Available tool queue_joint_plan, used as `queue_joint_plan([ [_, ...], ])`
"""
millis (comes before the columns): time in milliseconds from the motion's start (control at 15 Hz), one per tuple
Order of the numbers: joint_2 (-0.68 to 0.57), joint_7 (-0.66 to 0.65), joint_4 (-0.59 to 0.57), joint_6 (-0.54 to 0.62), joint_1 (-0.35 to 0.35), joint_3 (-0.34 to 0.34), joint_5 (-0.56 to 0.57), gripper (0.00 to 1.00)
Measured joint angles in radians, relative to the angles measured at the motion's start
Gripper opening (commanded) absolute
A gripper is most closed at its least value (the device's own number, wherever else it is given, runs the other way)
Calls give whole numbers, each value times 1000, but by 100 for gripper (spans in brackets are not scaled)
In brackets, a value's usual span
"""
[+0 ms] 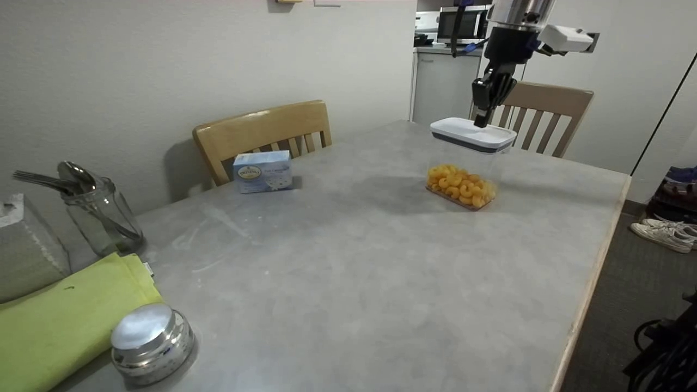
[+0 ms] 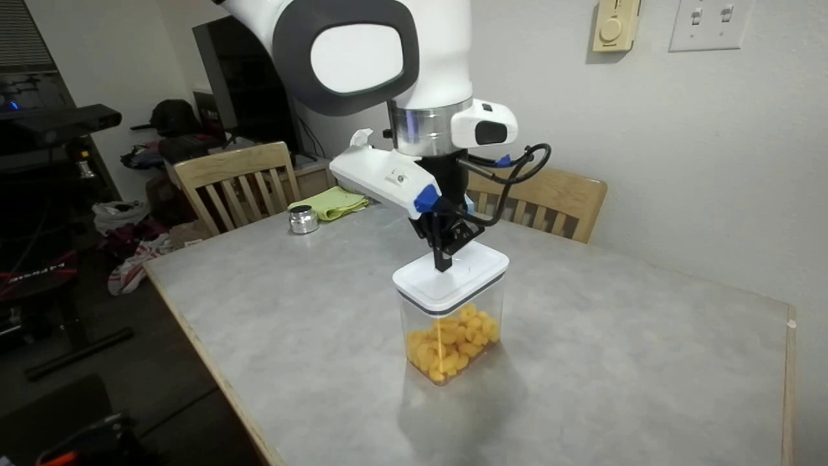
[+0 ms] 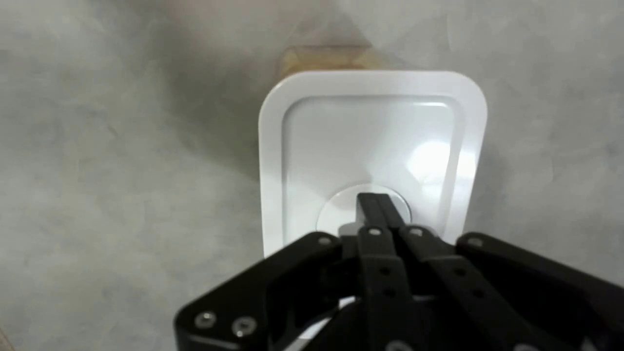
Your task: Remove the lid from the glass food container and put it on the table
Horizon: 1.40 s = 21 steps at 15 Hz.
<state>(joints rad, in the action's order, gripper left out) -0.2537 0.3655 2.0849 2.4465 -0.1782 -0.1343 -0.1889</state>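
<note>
"Honeywell" on beige thermostat (image 2: 616, 24), apparently "Twinings" on pale blue box (image 1: 264, 172)

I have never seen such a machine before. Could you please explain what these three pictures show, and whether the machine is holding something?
The machine is a white robot arm with a two-fingered tool at its end. Two pictures come from cameras standing outside the robot; the third comes from a camera on its wrist, looking down past the tool.

On the grey table stands a clear food container with orange-yellow pieces inside and its white lid on. Also there: a pale blue box, a shiny metal jar, a yellow-green cloth and a glass jar with cutlery.

The tool holds nothing: it is closed, its tip over the round button in the lid. Whether it touches, I cannot tell.
</note>
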Motion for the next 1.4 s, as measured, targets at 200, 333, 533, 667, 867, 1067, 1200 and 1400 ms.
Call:
queue_joint_plan([
  [200,-4,11,16,4,-5,0,-1,0],
  [333,-4,45,17,7,-13,7,-18,0],
  [533,-6,106,17,2,-37,23,-45,0],
  [667,-6,131,14,-4,-44,29,-48,0],
  [867,-7,159,11,-8,-52,37,-56,0],
  [1067,-13,193,1,-8,-59,48,-63,0],
  [1200,-29,207,-15,-7,-61,55,-67,0],
  [1400,-49,230,-40,-2,-66,62,-70,0],
])
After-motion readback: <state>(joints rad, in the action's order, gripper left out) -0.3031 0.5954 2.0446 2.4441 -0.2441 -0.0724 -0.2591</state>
